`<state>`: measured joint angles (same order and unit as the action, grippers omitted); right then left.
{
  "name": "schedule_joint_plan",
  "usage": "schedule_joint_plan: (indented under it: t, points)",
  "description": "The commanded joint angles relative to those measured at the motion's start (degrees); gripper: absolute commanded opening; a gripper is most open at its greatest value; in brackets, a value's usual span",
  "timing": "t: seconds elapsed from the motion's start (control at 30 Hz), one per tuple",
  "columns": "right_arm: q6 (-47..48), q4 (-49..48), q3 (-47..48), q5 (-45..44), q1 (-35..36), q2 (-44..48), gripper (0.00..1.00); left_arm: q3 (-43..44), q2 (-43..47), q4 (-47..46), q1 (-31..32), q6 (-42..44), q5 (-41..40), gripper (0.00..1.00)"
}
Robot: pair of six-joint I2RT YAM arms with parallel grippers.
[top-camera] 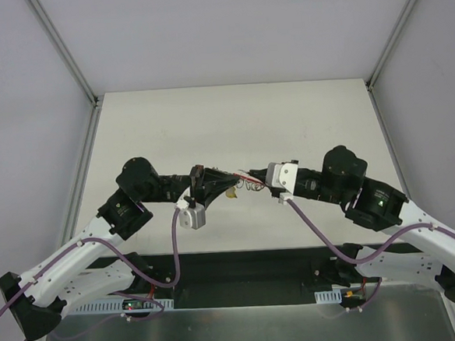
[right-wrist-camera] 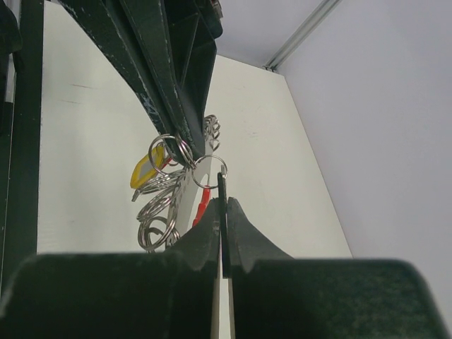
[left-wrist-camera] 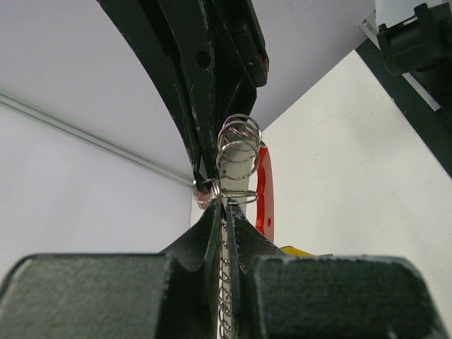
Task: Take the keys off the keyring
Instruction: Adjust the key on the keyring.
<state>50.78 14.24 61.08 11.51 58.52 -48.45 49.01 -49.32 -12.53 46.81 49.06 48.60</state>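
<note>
Both arms meet above the middle of the table, well clear of its surface. The left gripper is closed on the thin, coiled wire of the rings. The right gripper is clamped on a thin, flat piece of the bunch. The bunch hangs between the two tips. Around it are stacked wire rings, a red plastic piece and a yellow tag. In each wrist view the opposing dark fingers cross the upper frame and hide part of the bunch.
</note>
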Motion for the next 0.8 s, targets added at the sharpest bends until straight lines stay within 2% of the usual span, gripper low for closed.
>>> schedule_joint_plan:
  t: [0.0, 0.2, 0.33, 0.53, 0.77]
  points:
    - [1.60, -2.63, 4.83, -2.54, -0.78, -0.77, 0.01, 2.66, 0.45, -0.65, 0.65, 3.67, 0.80, 0.00]
    - [4.49, -4.13, 9.58, -4.47, -0.86, -4.37, 0.01, 6.44, -2.88, -1.01, 0.57, 2.10, -1.14, 0.00]
    - [5.64, -5.27, 9.85, -5.97, -0.78, -5.17, 0.01, 11.27, -5.78, 0.58, -0.93, -4.30, 1.85, 0.00]
    - [5.99, -7.30, 7.48, -7.11, -0.95, -4.11, 0.01, 9.44, -3.77, 0.76, -0.84, -9.50, 1.24, 0.00]
    - [5.90, -7.47, 7.04, -5.88, -0.87, -4.38, 0.01, 7.85, -2.54, 0.32, -0.93, -8.63, -1.05, 0.00]
